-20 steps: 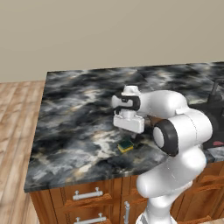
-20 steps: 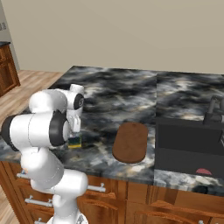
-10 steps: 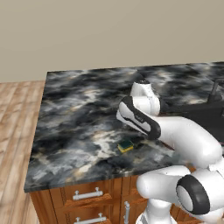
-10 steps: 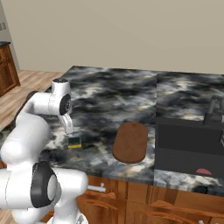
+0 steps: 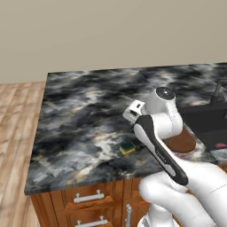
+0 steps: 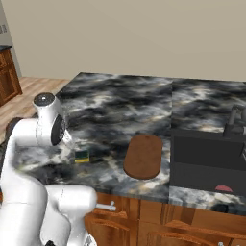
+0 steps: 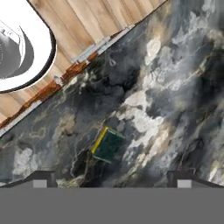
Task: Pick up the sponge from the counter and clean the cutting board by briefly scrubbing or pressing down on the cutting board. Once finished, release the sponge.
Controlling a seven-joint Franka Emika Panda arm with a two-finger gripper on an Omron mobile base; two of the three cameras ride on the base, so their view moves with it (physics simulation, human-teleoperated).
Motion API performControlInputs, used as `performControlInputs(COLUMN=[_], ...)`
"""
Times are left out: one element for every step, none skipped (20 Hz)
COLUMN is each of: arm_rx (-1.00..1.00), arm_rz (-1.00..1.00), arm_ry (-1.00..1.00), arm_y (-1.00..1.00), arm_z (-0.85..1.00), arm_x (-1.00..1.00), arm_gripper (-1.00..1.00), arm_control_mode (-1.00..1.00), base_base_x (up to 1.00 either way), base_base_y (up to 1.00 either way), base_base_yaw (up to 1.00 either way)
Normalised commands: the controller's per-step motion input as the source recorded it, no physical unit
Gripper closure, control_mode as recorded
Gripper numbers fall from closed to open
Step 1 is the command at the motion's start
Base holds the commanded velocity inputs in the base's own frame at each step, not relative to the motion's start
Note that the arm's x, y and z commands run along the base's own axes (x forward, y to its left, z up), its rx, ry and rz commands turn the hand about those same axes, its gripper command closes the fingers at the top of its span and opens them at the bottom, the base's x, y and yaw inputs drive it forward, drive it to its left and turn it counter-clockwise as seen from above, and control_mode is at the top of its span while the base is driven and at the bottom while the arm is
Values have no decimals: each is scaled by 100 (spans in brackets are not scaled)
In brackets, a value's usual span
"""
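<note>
The sponge [image 7: 108, 145], a small green-topped block with a yellow edge, lies flat on the dark marbled counter [image 7: 166, 87] close to its front edge. My gripper [image 7: 113, 179] hovers above it, open, its two dark fingertips [image 7: 41, 178] set wide on either side with nothing between them. From the base cameras the sponge [image 5: 127, 147] [image 6: 81, 155] sits just below and in front of my white hand [image 5: 134, 111]. The reddish-brown cutting board [image 6: 143, 155] lies to the sponge's right, apart from it. In the left base view my arm covers part of the cutting board [image 5: 182, 142].
A black sink basin [image 6: 206, 158] with a dark faucet [image 6: 235, 120] is set into the counter right of the board. Brown cabinets with silver handles [image 5: 88, 197] run under the counter. Wooden floor [image 5: 17, 115] lies to the left.
The arm has swung and folded back, while the hand stays over the sponge. Sponge and cutting board have not moved.
</note>
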Motion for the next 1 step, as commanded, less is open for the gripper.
performControlInputs(arm_rx=[0], arm_rz=[24], arm_ry=[-30], arm_y=[-10], arm_z=[56], arm_x=[-38], arm_gripper=[-100], arm_control_mode=[-100], base_base_x=[0], base_base_y=[0], base_base_yaw=[0])
